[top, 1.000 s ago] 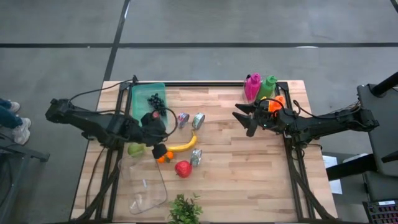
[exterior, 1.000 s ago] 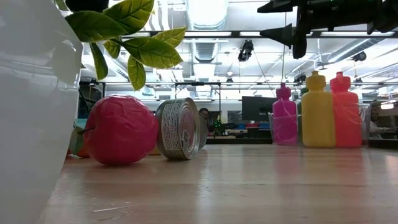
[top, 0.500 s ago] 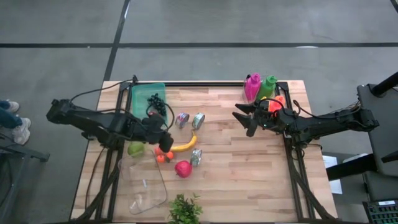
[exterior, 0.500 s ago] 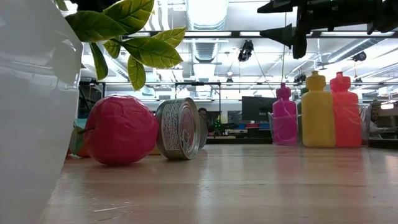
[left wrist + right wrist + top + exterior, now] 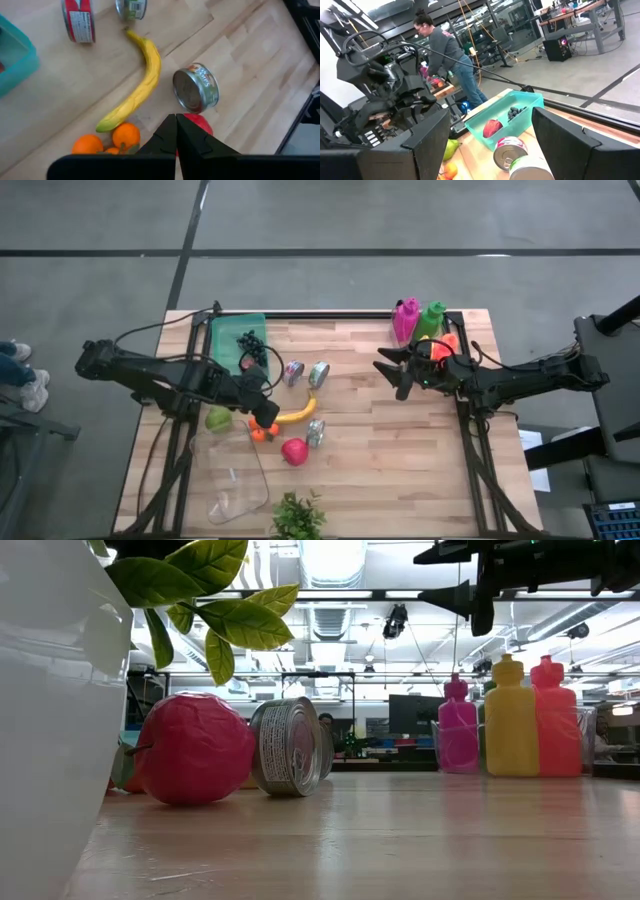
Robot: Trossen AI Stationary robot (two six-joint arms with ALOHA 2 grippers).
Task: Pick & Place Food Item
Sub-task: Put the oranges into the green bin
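Left gripper (image 5: 175, 131) jaws pressed together, empty, poised over oranges (image 5: 126, 136) beside banana (image 5: 137, 90). Red apple (image 5: 294, 451) just beyond, next to tin can (image 5: 196, 89). Right gripper (image 5: 388, 371) jaws spread, holding nothing, raised near bottles (image 5: 418, 319). Teal bin (image 5: 228, 337) at table's far left.

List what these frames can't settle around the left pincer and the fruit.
- Left pincer, left wrist view: shut; hovering; the red apple's full outline unclear, since the fingers cover part of it.
- Oranges, same view: count unclear, cut by the wrist housing.
- Green tray, high view: dark grapes too small to count.
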